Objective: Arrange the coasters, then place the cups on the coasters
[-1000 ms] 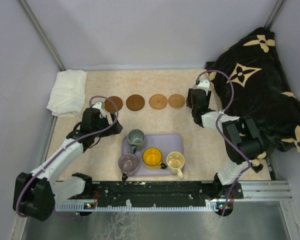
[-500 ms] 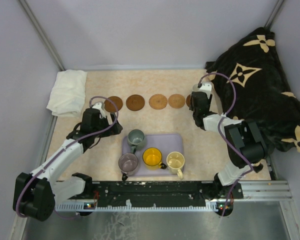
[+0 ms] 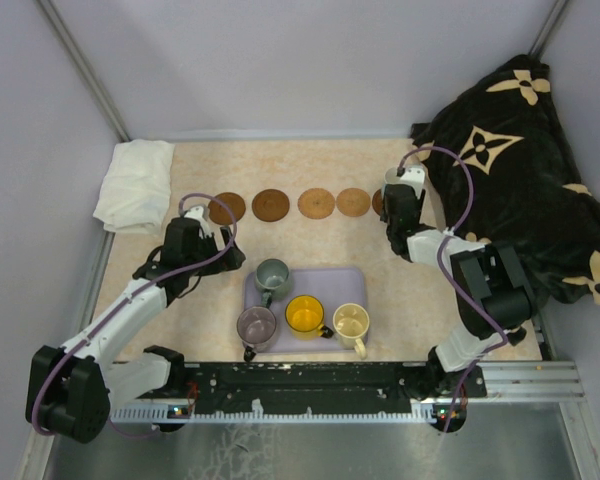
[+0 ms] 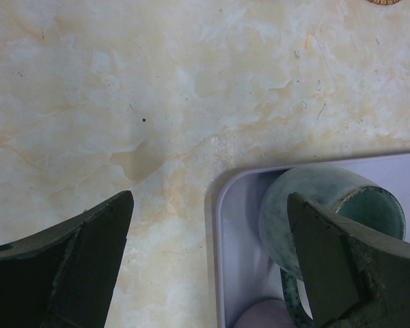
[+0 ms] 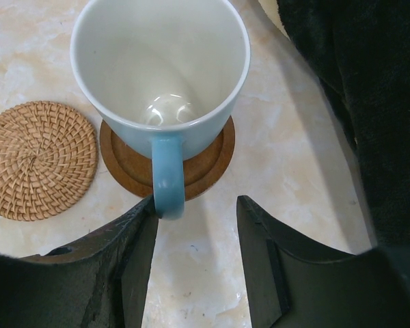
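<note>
A white cup with a light blue outside [image 5: 160, 75] stands upright on a smooth brown coaster [image 5: 212, 160], its handle toward me. My right gripper [image 5: 197, 205] is partly open just in front of it, with the left fingertip [image 5: 145, 208] at the handle's end and nothing between the jaws. A woven coaster [image 5: 37, 158] lies to the left. From above, the coasters [image 3: 271, 205] form a row. My right gripper [image 3: 395, 200] covers the row's right end. Grey-green [image 3: 272, 274], mauve [image 3: 257, 325], yellow [image 3: 304, 314] and cream [image 3: 351, 321] cups sit on the lavender tray [image 3: 340, 280]. My left gripper [image 4: 210, 201] is open over the tray's corner, beside the grey-green cup [image 4: 328, 205].
A white folded cloth [image 3: 135, 185] lies at the far left. A black blanket with beige flower marks [image 3: 520, 170] is heaped along the right side, close to my right arm. Grey walls enclose the back and sides.
My right gripper has shifted a little and its jaws have narrowed slightly. The left arm and the cups on the tray have not moved.
</note>
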{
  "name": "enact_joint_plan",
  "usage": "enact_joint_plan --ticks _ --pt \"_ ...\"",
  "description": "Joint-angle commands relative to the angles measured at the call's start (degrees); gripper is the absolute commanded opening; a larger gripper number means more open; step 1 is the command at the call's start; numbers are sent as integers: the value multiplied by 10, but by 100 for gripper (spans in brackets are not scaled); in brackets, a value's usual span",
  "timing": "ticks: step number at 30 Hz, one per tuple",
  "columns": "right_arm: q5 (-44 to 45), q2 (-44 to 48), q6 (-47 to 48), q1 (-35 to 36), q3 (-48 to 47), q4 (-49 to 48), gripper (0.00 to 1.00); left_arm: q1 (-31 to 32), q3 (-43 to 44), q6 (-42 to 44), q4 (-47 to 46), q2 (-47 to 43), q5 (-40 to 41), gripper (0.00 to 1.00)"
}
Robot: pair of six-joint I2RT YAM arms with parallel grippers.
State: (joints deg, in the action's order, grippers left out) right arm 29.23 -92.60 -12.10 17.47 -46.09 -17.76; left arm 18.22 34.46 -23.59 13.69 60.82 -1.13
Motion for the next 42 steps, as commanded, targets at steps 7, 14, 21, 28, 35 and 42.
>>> enact_joint_plan --ticks 7,14,21,28,35,42 --pt "13 38 -2 -2 4 -18 49 -1 -5 -3 -11 -10 -5 100" --pt "-11 58 -11 -3 6 2 50 -1 -4 -4 -10 -16 -6 100" --pt "-42 133 -65 5 16 82 51 -1 -4 -9 -7 -31 -5 100" --pt "-2 274 -135 102 40 239 51 0 -6 -14 -7 -40 -8 100" --pt "40 422 -274 263 61 470 49 1 -6 -18 -4 -48 -11 100" --pt "39 512 -406 428 36 664 51 2 2 -19 11 -53 0 100"
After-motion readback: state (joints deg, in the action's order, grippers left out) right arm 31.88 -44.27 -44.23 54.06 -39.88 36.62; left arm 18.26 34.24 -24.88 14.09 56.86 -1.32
